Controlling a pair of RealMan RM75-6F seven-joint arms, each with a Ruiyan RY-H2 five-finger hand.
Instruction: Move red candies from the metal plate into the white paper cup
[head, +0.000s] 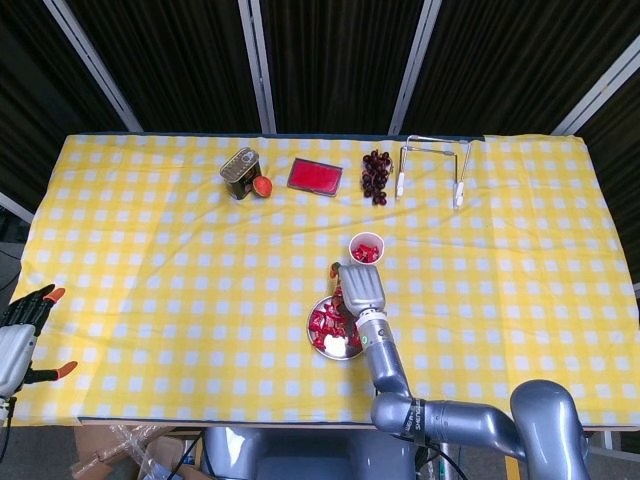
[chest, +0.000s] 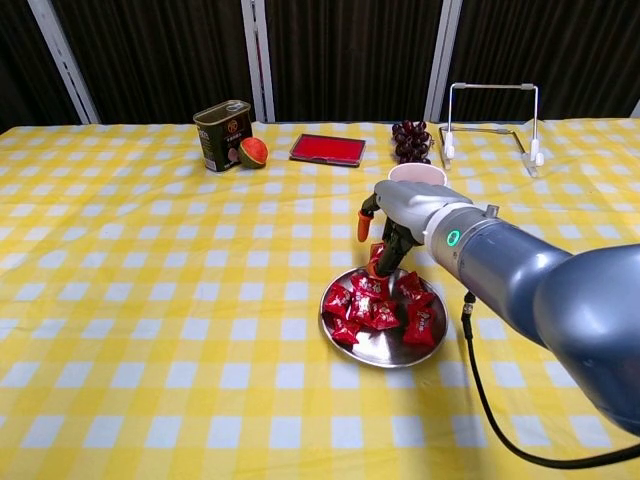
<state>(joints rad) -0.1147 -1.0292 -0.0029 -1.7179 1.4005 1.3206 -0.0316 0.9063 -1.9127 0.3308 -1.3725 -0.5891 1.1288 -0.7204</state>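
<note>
step: picking | right hand (chest: 400, 215) is pinching a candy (chest: 377, 258) over the plate (chest: 383, 346) | left hand (head: 18, 335) is resting spread | next: lifting candy to the cup (chest: 417, 176)

Noted yellow-and-white check on worktop (chest: 150, 300) cloth. Found red candies (chest: 375, 305) on silver metal plate (chest: 385, 350); white paper cup (chest: 417, 174) with red contents seen from above. Recorded grey right hand (chest: 400, 210) with orange fingertips (chest: 363, 228); black left hand (head: 20, 335), likewise orange-tipped. Logged olive-green tin (chest: 222, 134), red tray (chest: 327, 149), dark red grapes (chest: 411, 140).
</note>
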